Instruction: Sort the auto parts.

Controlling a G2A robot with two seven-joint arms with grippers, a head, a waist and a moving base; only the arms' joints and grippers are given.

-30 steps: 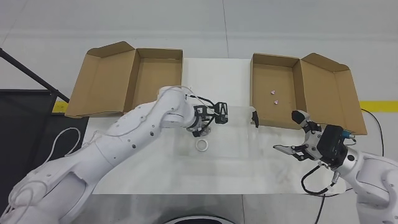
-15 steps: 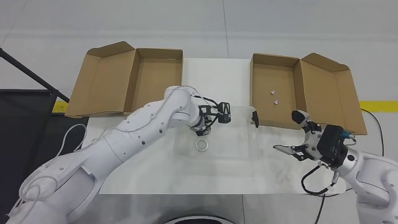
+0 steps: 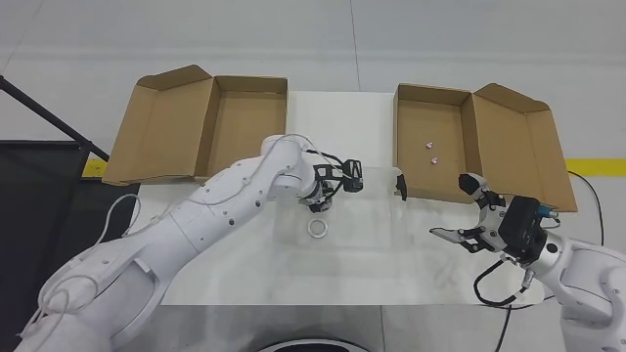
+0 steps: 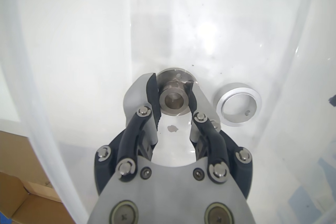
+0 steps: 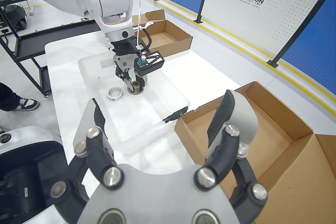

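My left gripper points down into a clear plastic tray and is shut on a flanged metal bushing standing on the tray floor. A silver ring lies just beside it. From above, the left gripper sits mid-table with the ring right in front of it. My right gripper hangs open and empty near the table's front right, by the corner of the right cardboard box. The right wrist view has the right gripper, the left gripper and the ring.
An open cardboard box stands at the back left. The right box holds two small parts. The tray's rim spans the table's middle. A black cart stands past the table's left side in the right wrist view.
The left arm's elbow and forearm have shifted a little to the right while its gripper stays at the bushing. The right arm is still.
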